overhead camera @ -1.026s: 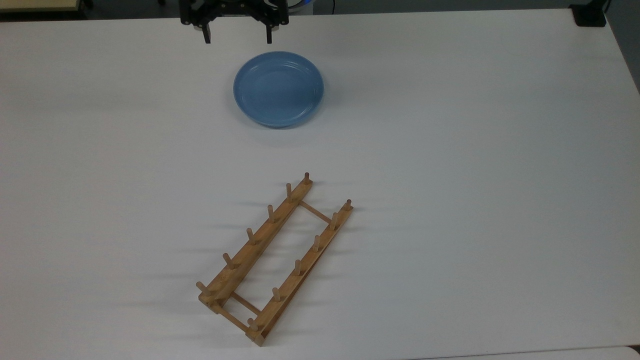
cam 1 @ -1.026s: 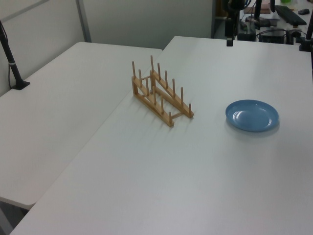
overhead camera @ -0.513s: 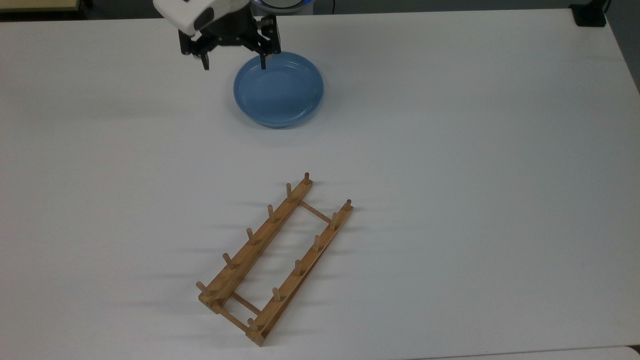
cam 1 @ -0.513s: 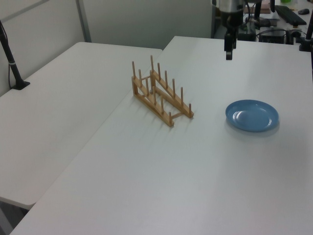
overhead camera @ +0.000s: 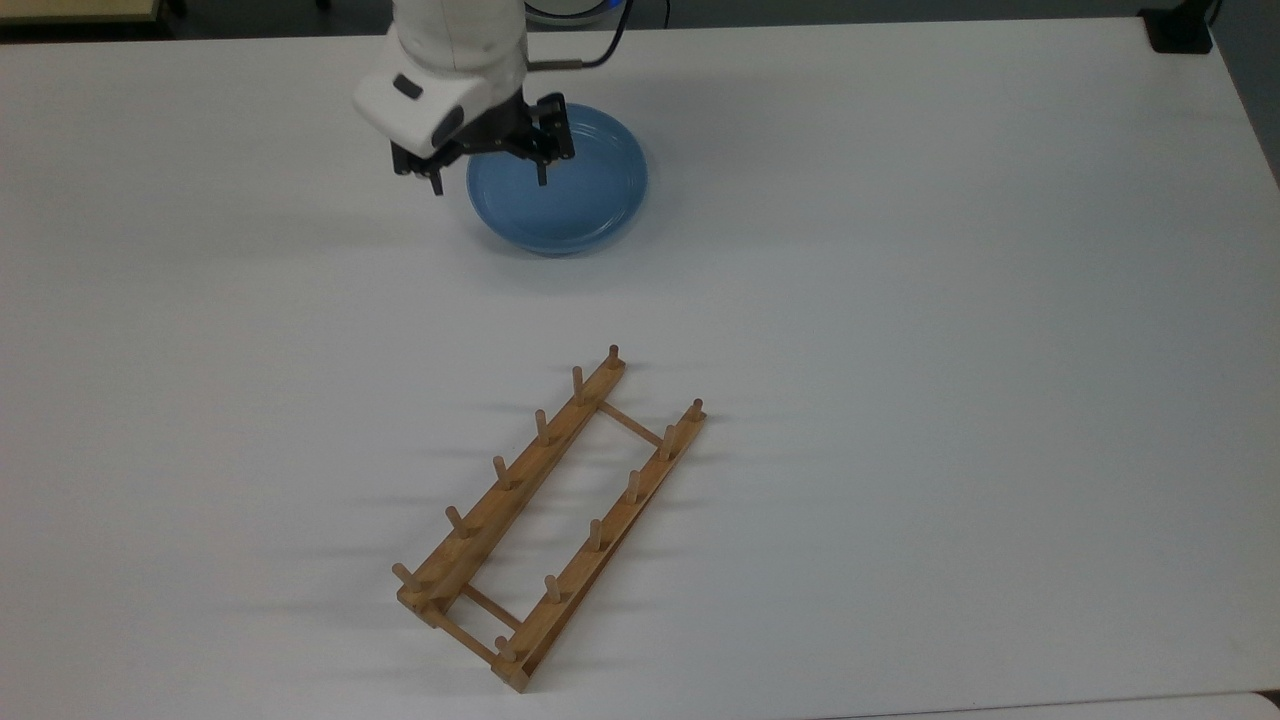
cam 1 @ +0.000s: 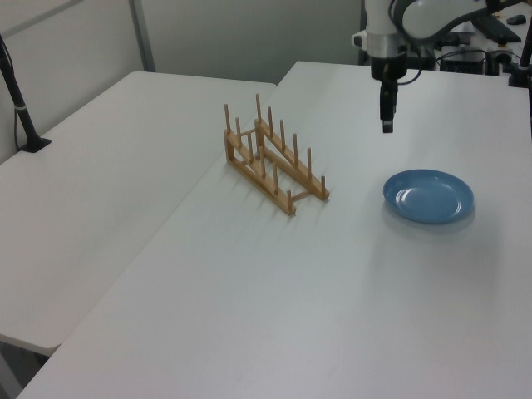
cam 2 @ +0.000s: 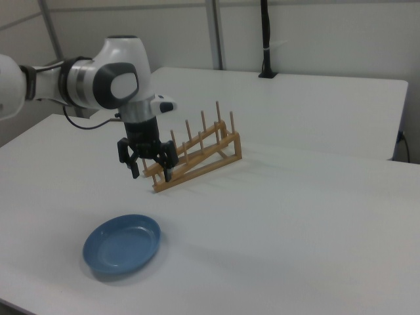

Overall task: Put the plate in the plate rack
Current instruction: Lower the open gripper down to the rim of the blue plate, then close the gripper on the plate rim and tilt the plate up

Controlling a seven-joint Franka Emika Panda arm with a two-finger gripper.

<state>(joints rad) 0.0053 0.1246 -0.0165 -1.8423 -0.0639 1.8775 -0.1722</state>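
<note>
Plate [overhead camera: 570, 190] seen flat on white table [overhead camera: 900, 300], well apart from plate rack [overhead camera: 550, 515]; nothing slotted between rack pegs. Gripper [overhead camera: 488, 178] held above table, pointed straight down, clear of plate; in top view placed over plate's left rim. Jaws spread wide, nothing held. White arm [cam 2: 98, 82] bent at elbow, wrist vertical, reaching in from right view's left. No readable writing or labels made out.

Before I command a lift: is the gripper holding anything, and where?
Nothing. The gripper hangs open above the plate, fingers clear of it.
</note>
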